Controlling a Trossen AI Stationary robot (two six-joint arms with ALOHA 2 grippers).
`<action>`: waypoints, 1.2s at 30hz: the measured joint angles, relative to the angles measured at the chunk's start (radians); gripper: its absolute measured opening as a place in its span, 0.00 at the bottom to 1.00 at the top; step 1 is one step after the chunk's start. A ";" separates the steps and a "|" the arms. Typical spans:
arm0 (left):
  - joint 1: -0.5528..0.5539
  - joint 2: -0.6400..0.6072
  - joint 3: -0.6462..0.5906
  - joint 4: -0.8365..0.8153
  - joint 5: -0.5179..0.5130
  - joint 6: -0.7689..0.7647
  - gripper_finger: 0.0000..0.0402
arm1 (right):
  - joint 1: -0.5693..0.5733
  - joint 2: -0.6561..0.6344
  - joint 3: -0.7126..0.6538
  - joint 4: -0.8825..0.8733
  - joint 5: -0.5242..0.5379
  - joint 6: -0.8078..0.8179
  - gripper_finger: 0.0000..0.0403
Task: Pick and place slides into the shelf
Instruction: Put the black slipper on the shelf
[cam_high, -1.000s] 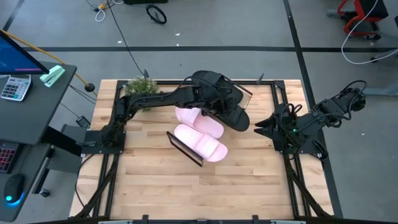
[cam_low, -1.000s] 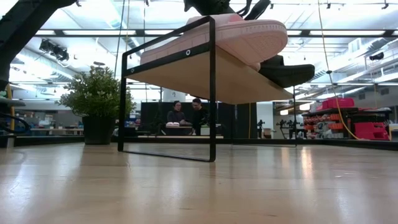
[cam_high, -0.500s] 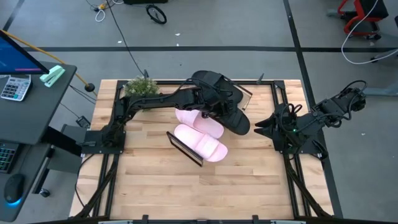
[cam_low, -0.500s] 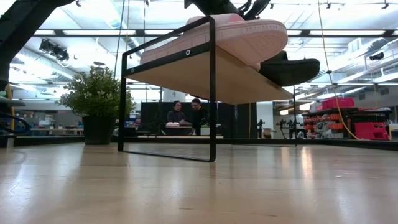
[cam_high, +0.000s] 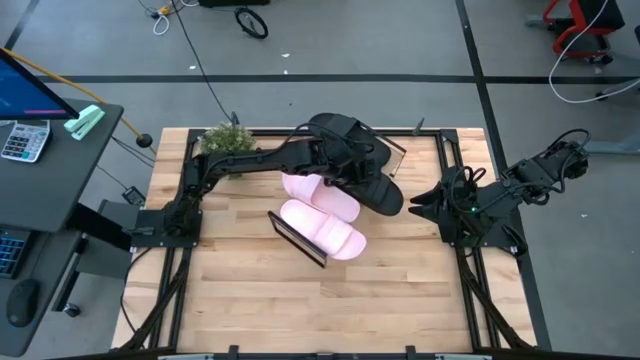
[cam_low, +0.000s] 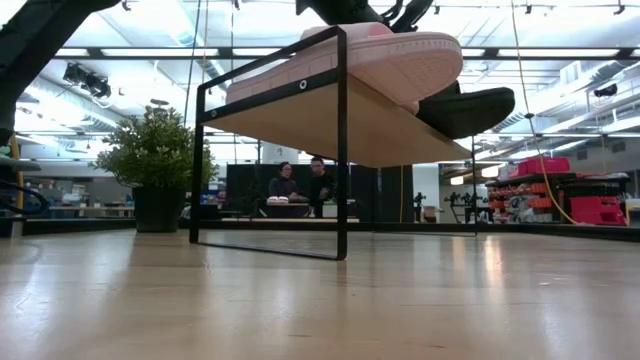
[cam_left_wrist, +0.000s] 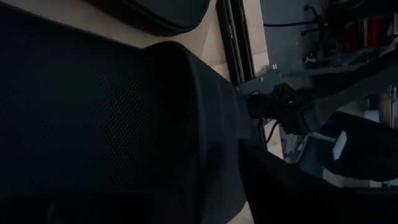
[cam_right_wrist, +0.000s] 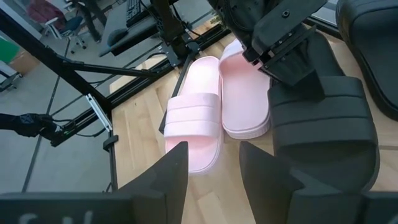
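The shelf (cam_high: 295, 240) stands mid-table, and two pale pink slides (cam_high: 322, 212) (cam_right_wrist: 193, 118) lie sole down across its board. My left gripper (cam_high: 337, 172) (cam_right_wrist: 281, 46) reaches in from the table's left and is part open at a black slide (cam_high: 375, 188) (cam_right_wrist: 323, 118) beside the pink ones. In the low view this slide's end (cam_low: 470, 110) sticks out past the board. The second black slide (cam_high: 345, 133) (cam_right_wrist: 373, 25) lies toward the far edge. My right gripper (cam_right_wrist: 214, 180) is open and parked at the table's right side (cam_high: 415, 205). My left gripper is at the black slide's end (cam_right_wrist: 292, 71) nearest the pink slides, coming from the table's left and slanting down. The gripper's body hides the fingers, so their place on the slide does not show. I cannot tell whether the slide rests on the board.
A potted plant (cam_high: 225, 138) (cam_low: 155, 165) stands at the table's far left corner. The shelf's black end frame (cam_low: 340, 150) rises near the low camera. Bare slatted tabletop (cam_high: 250, 290) lies toward the near edge. People sit in the room far behind (cam_low: 300, 185).
My left gripper has opened a little at the black slide. In the low view, the end that sticks out has moved slightly right and up. The pink slides and the shelf have stayed put.
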 joint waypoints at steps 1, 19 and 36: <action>0.002 0.000 0.000 0.000 0.001 0.009 0.29 | 0.000 0.000 0.000 0.000 0.000 0.000 0.37; 0.015 0.000 0.000 -0.002 0.013 0.058 0.44 | 0.000 0.013 0.000 0.000 0.000 0.009 0.37; 0.064 -0.030 0.002 -0.123 0.007 0.197 0.47 | 0.000 0.013 0.000 0.000 0.000 0.026 0.37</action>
